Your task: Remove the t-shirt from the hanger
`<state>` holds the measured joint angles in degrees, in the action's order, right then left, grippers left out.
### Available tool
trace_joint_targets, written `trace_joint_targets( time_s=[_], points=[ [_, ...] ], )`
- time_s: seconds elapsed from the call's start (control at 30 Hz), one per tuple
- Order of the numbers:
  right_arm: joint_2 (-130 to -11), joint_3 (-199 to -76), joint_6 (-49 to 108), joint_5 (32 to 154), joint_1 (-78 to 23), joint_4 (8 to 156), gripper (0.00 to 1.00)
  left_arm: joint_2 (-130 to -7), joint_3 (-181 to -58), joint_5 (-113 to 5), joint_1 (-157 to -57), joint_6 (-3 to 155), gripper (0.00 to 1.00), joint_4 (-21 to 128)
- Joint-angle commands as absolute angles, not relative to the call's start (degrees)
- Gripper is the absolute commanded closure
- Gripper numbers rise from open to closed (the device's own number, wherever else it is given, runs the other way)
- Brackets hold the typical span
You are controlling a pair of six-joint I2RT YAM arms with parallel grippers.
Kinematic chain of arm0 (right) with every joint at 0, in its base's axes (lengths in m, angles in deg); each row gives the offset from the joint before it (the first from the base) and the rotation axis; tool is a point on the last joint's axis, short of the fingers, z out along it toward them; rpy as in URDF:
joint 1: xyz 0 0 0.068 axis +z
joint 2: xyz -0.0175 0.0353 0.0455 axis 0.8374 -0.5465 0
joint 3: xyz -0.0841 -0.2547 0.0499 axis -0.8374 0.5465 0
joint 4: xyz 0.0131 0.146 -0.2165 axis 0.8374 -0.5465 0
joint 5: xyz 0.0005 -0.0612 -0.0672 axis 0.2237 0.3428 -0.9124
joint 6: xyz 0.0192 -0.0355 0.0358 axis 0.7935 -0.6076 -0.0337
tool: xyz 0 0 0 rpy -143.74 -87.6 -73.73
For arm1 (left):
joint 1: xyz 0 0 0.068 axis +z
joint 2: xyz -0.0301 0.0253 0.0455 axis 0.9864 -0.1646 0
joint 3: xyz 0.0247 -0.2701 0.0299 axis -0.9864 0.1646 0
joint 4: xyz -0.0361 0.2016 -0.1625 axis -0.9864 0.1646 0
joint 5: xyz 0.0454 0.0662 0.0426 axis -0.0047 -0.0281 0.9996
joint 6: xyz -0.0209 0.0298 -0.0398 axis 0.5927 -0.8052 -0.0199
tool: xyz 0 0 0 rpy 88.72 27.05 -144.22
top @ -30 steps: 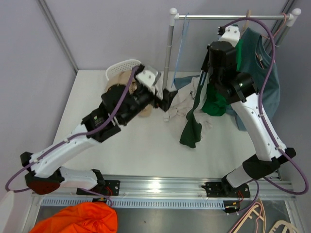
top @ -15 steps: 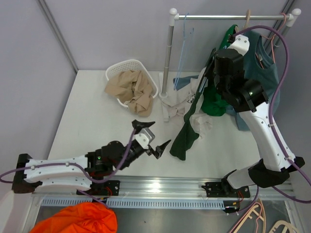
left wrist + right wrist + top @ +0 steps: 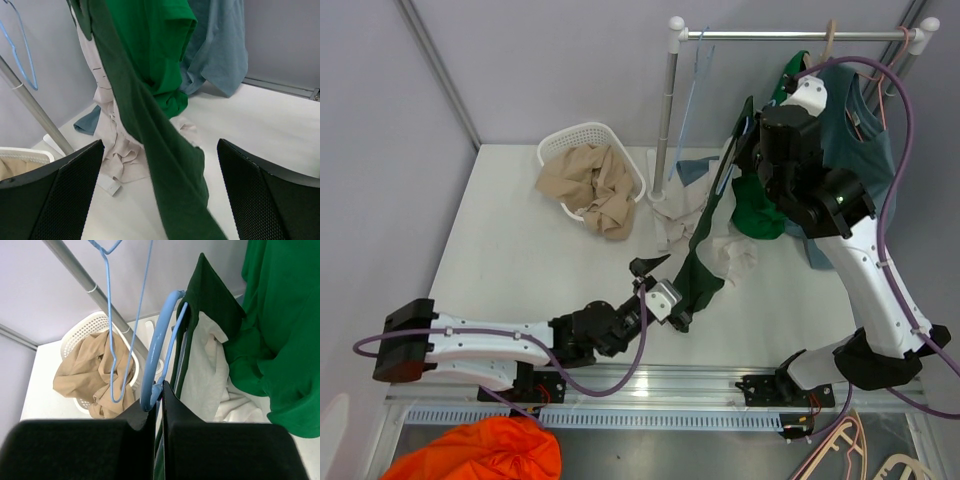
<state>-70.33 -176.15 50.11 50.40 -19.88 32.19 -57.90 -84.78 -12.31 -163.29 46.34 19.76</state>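
A dark green t-shirt (image 3: 705, 250) hangs on a blue hanger (image 3: 159, 340). My right gripper (image 3: 160, 388) is shut on the hanger's neck and holds it up by the rack (image 3: 745, 160). The shirt drapes down in a long strip (image 3: 150, 125). My left gripper (image 3: 160, 200) is open, well above the table, with the shirt's lower end between its two fingers (image 3: 50, 200) and not pinched. In the top view it (image 3: 662, 292) is at the strip's bottom end.
The rack's rail (image 3: 790, 35) and pole (image 3: 667, 120) carry an empty blue wire hanger (image 3: 112, 365), a bright green shirt (image 3: 280, 340) and a teal shirt (image 3: 875, 170). White cloth (image 3: 680, 225) lies at the pole's foot. A white basket (image 3: 570, 140) holds tan cloth.
My left arm pulled back from the rack to the near edge, then swung right to the shirt's lower end. My right arm shifted the hanger a little, and the shirt now hangs stretched.
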Motion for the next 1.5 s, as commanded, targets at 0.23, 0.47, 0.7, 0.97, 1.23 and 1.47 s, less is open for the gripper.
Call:
trace_joint_targets(
  time_s=[0.23,0.47,0.7,0.97,1.23,1.47],
  points=[
    [-67.76,-181.16,51.76,53.1,-17.94,34.09,1.0,-68.64,-91.14,-10.93,-162.44,44.78,0.01,9.89],
    [-67.58,-181.51,50.62,52.49,-17.5,34.27,1.0,-70.32,-90.62,-12.42,-159.8,48.56,0.48,11.56],
    [-69.86,-180.99,48.69,50.48,-17.41,35.32,1.0,-66.55,-92.81,-14.88,-160.24,50.14,0.99,17.44],
    [-74.79,-181.6,43.15,42.31,-17.67,39.18,1.0,-61.44,-95.45,-15.5,-166.74,51.98,0.99,24.9],
    [-79.27,-185.2,38.23,39.31,-19.6,42.08,1.0,-62.58,-95.98,-14.71,-175.69,56.82,0.99,25.62],
    [-82.26,-186.52,34.36,38.78,-22.94,44.46,1.0,-61.44,-98.08,-14.88,-181.77,57.44,0.99,28.6]
  ],
)
